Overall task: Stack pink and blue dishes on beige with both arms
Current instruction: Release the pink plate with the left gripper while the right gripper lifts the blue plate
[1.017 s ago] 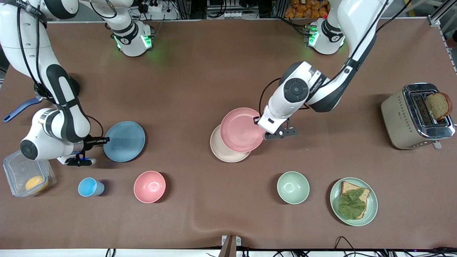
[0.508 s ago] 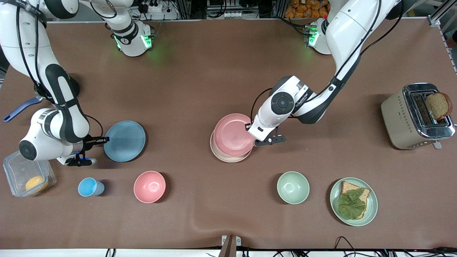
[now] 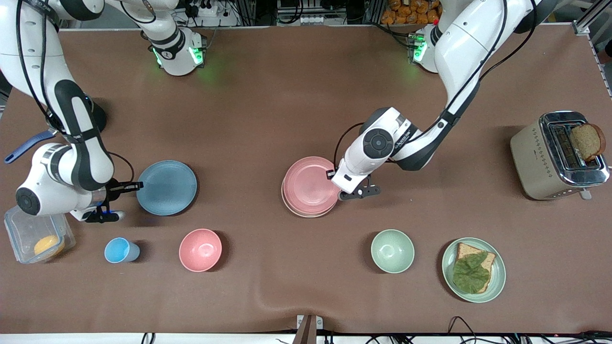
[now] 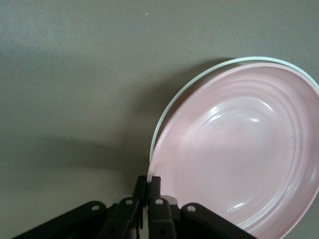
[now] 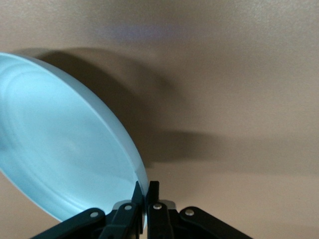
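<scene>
The pale pink plate [image 3: 308, 185] lies almost squarely over the beige plate [image 3: 292, 207], of which only a thin crescent of rim shows. My left gripper [image 3: 336, 185] is shut on the pink plate's rim at the side toward the left arm's end. In the left wrist view the pink plate [image 4: 239, 149] covers all but a crescent of the beige rim [image 4: 172, 112], with my left gripper [image 4: 153, 181] pinching its edge. The light blue plate [image 3: 166, 188] is held by its rim in my shut right gripper [image 3: 136, 186]. In the right wrist view the blue plate [image 5: 60, 149] is tilted off the table at my right gripper [image 5: 147, 186].
Along the near side stand a blue cup [image 3: 119, 250], a deep pink bowl [image 3: 200, 250], a green bowl [image 3: 392, 251] and a green plate with toast [image 3: 473, 270]. A toaster [image 3: 557, 155] sits at the left arm's end, a clear container [image 3: 36, 236] at the right arm's end.
My left gripper carried the pink plate down over the beige plate until it nearly covers it. My right gripper lifted the blue plate slightly.
</scene>
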Tool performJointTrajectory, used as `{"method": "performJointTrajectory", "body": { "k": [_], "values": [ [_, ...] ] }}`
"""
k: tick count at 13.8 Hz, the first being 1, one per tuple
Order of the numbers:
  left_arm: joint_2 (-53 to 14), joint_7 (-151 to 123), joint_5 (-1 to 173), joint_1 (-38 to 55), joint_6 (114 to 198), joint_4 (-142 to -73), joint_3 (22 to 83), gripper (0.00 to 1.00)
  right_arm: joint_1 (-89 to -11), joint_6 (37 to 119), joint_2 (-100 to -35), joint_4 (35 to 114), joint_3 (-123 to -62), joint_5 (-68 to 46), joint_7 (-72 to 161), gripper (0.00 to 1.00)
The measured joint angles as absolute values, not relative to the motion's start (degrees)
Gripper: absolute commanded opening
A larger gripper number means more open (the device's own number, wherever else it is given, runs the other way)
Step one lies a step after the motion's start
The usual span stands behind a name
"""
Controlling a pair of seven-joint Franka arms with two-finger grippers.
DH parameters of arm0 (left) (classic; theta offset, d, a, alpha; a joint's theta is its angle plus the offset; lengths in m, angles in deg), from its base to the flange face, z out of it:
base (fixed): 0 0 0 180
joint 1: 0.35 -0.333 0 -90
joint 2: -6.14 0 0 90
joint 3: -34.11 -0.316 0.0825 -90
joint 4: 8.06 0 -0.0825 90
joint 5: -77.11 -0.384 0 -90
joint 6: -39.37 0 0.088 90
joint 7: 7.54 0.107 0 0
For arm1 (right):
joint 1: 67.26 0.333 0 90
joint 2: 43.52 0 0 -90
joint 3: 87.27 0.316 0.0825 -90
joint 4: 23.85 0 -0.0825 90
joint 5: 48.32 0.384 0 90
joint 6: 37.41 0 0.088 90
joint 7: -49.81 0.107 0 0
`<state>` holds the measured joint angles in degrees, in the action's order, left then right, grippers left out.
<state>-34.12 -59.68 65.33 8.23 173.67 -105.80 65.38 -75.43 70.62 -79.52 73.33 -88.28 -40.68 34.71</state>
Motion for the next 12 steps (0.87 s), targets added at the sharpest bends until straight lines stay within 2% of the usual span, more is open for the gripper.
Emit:
{"method": "performJointTrajectory", "body": {
  "k": [7,8,9,10,12],
  "values": [
    [-35.3,-59.68,65.33,8.24,174.45,-105.07,65.36,0.02,-75.5,66.52,-79.52,70.64,-88.37,-40.53,34.71,0.0],
    [-35.45,-59.68,65.33,8.26,174.45,-104.93,65.26,0.47,-75.55,65.39,-79.51,70.16,-88.42,-39.85,34.71,0.0],
    [-35.58,-59.69,65.33,8.31,174.45,-104.82,64.92,0.85,-75.62,64.16,-79.51,69.7,-88.5,-38.51,34.71,0.0],
    [-35.68,-59.68,65.33,8.37,174.47,-104.74,64.51,1.0,-75.72,63.2,-79.51,69.4,-88.54,-37.38,34.71,0.0],
    [-35.82,-59.64,64.56,8.51,174.81,-103.87,64.1,1.0,-76.27,61.84,-79.51,69.21,-88.59,-35.2,34.73,0.0]
  ]
}}
